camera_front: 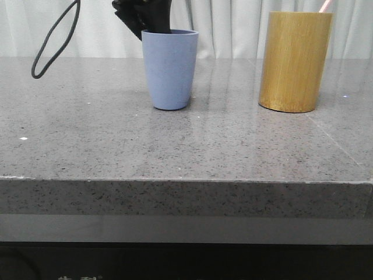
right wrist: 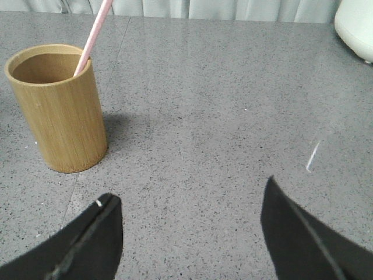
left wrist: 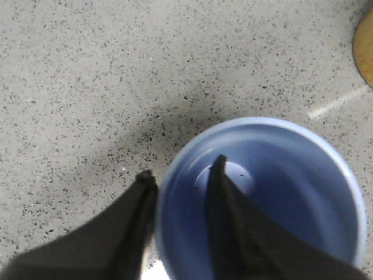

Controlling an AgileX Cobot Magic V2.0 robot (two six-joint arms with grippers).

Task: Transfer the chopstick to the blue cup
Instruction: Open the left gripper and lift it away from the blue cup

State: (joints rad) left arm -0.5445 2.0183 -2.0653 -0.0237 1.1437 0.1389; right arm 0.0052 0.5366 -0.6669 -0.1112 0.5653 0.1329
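Chopstick point(right wrist: 93, 36), thin and pale pink, leans out of the bamboo cup point(right wrist: 58, 111) at the left of the right wrist view, its lower end hidden inside the cup and its upper end cut off at the top edge of the frame. In the foreground of that view the right gripper point(right wrist: 189, 224) has its two dark fingers set wide apart over bare table, holding nothing.

In the front view, the grey speckled table point(camera_front: 186, 151) fills the lower and middle of the frame, its thick front edge nearest. Further back, left of centre, stands the blue cup point(camera_front: 169, 69), upright. To the right, well apart from it, stands the bamboo cup, taller and wider, with a sliver of the chopstick showing above its rim at the top right of the frame. The left gripper point(camera_front: 140, 17) hangs at the blue cup's rim, at the top of the frame, with a black cable point(camera_front: 55, 41) looping to its left. Pale curtains point(camera_front: 233, 23) hang behind everything.

In the left wrist view, the left gripper straddles the blue cup's rim: one finger point(left wrist: 224, 221) inside the cup, the other finger point(left wrist: 137, 224) outside it, the wall between them, the gap narrow. Whether they press on the wall I cannot tell.
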